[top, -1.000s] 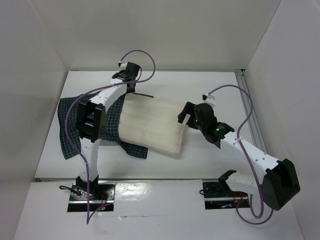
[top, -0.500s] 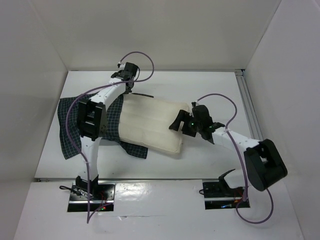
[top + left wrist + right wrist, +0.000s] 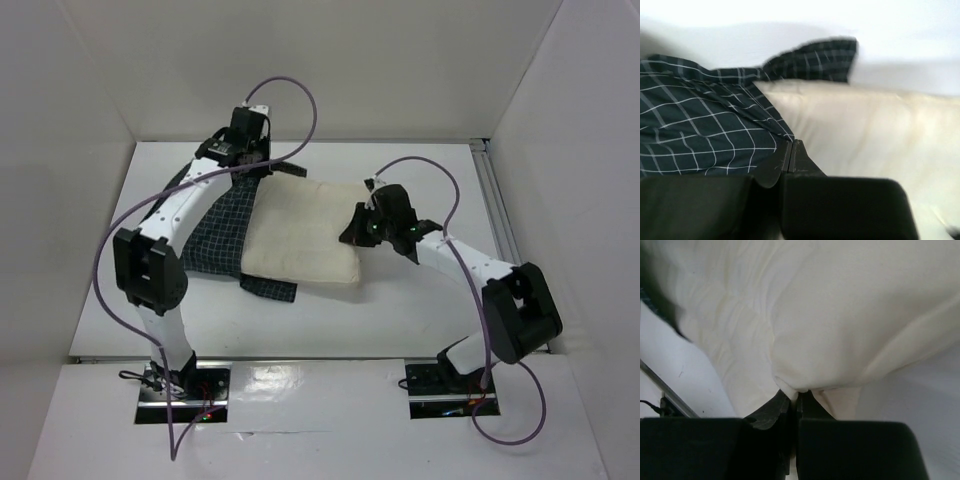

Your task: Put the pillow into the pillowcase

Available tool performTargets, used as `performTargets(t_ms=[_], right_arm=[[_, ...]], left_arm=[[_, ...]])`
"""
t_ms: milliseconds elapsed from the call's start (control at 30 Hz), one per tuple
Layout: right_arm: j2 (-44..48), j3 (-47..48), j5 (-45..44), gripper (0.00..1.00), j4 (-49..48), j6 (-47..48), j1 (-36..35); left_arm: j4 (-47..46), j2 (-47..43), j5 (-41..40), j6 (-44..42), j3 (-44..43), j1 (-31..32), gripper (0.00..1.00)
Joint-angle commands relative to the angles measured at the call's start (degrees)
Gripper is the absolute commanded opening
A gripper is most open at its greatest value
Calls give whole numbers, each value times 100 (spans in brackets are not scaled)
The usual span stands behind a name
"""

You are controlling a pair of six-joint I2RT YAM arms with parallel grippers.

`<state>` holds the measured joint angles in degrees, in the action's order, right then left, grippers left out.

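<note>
Two tools grip: left tool (image 3: pixel 791 152) pinches the limp navy checked pillowcase (image 3: pixel 700 130), right tool (image 3: pixel 799 396) the soft cream rectangular pillow (image 3: pixel 840 315); best pushed straight, hem lifted.

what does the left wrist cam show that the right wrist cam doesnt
Left wrist only: the checked pillowcase lapping over the pillow, with the left gripper shut on its hem. Right wrist only: the right gripper pinching a fold of the pillow. Both: the cream pillow filling much of the frame, and closed fingertips at the bottom.
</note>
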<state>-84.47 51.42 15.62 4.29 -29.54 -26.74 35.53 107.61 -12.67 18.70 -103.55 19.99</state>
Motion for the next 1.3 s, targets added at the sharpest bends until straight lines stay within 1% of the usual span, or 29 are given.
performTargets(t_ms=[0,33,67,133,167,200,267,333,367,400,467,533,600,633,667,700,733,767,867,900,967,1000,1033,1067,1100,1133,1167,1200,1267], right_arm=[[956,668,179,0,-359,388,-112],[1045,607,118,0,-429,388,-112],[1098,328,117,0,-569,283,-173],[873,27,195,0,-1365,37,-173],[688,26,274,0,-1509,-60,-252],[512,104,345,0,-1511,-61,-348],[465,158,250,0,-1300,9,-515],[1094,-17,-119,0,-1152,193,-577],[1334,-105,-225,0,-1081,281,-578],[1562,-262,-304,0,-1002,491,-578],[2108,-317,-375,0,-633,694,-516],[2346,-500,-427,0,-396,818,-464],[2496,-641,-428,0,-271,749,-411],[2549,-807,-428,0,-219,748,-411],[2549,-896,-428,0,-219,670,-411],[2488,-975,-428,0,-219,617,-411],[2488,-1089,-428,0,-219,564,-411],[2435,-1090,-428,0,-219,502,-411],[2435,-1230,-428,0,-271,388,-411],[2435,-1231,-428,0,-332,388,-359],[2382,-1231,-305,0,-333,388,-358],[2243,-1231,-305,0,-394,388,-358],[2242,-1179,-305,0,-394,318,-358],[2172,-1178,-244,0,-447,317,-358],[2171,-1178,-243,0,-499,256,-358],[2110,-1126,-182,0,-500,256,-358],[2110,-1125,-182,0,-500,195,-297],[2110,-1073,-182,0,-552,194,-297],[2110,-1073,-129,0,-613,194,-297]], left_arm=[[190,-741,1837,195,-465,548,0],[130,-855,1890,317,-343,628,0],[-53,-1021,2047,571,67,716,0],[-562,-884,2268,705,439,927,0],[-660,-665,2269,801,345,928,0],[-600,-80,2399,802,179,1006,0],[-15,486,2305,802,-469,1060,0],[383,848,1980,802,-763,1121,0],[385,849,1787,802,-624,1121,0],[228,710,1472,880,-458,1121,0],[-27,410,1372,881,-202,1121,0],[-90,410,1372,706,-200,1069,18],[102,637,1424,600,-515,1069,34],[199,690,1477,600,-613,1069,47],[383,691,1478,600,-701,1069,53],[385,691,1478,600,-702,1069,54],[385,360,1478,661,-571,1069,54],[385,139,1330,748,-422,1069,58],[104,-959,890,1003,526,982,58],[34,-1240,784,1317,1120,833,58],[-116,-1864,468,1722,1869,674,55],[-264,-2554,345,1925,2326,612,52],[-501,-2909,344,2214,3340,533,49],[-851,-3235,265,2426,3820,480,49],[-968,-3769,265,2602,4251,393,49],[-1021,-3983,265,2786,4647,392,49],[-1022,-4185,334,3267,5338,287,52],[-1265,-4396,431,3420,5702,234,56],[-1766,-4889,702,3814,6718,172,73]])
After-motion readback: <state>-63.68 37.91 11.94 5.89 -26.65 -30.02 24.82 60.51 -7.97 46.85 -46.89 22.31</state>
